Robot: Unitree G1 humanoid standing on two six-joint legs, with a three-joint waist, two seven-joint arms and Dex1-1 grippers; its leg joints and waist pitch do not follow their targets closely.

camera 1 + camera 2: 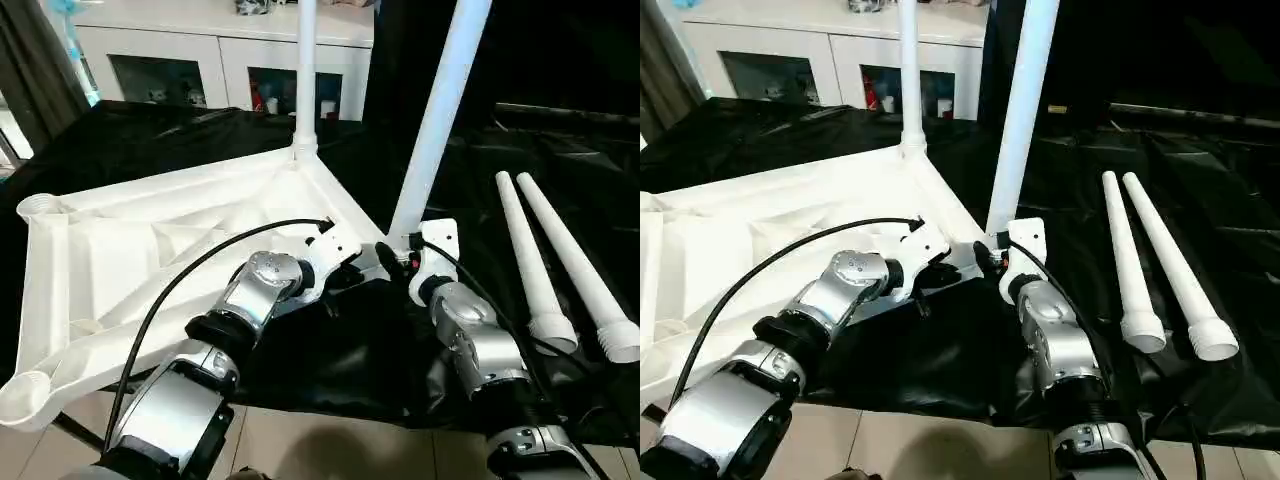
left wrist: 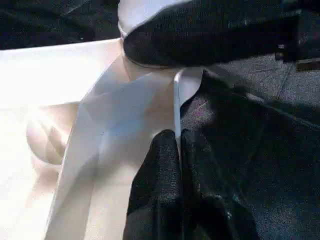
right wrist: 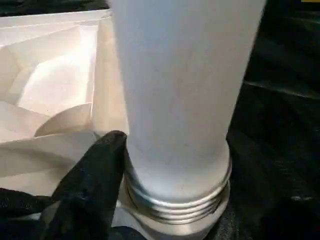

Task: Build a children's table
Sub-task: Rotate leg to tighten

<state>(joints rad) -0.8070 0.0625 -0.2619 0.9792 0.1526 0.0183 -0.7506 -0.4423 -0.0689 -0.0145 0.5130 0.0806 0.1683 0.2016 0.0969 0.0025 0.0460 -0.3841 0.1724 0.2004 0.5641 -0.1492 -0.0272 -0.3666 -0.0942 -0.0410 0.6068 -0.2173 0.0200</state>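
**Upside down, the white table top with two legs standing in its sockets**

Upside down on a black-draped work table (image 1: 520, 160) lies the white plastic table top (image 1: 150, 250), its ribbed underside facing up. Shallow triangular bays are formed by the ribs, and nothing can be seen lying in them. Round sockets are moulded at the corners: the far socket is filled by an upright leg (image 1: 306, 70), and a second, tilted leg (image 1: 440, 110) is seated in the near corner socket, where its threaded end is shown in the right wrist view with several ridges exposed above the rim. Two open sockets (image 1: 38, 206) are seen at the robot's left side of the top.

Two more legs (image 1: 545, 265) are laid side by side on the cloth to the robot's right, well apart from the top; they are smooth, tapered tubes with their wider ends toward the robot.

The right gripper (image 1: 400, 258) is placed at the base of the tilted leg, its jaws held wide around the tube, one black finger (image 3: 92, 180) touching the leg just above the thread. The left gripper (image 2: 179, 150) is pressed together, fingertips at the thin edge of the top beside the same corner.
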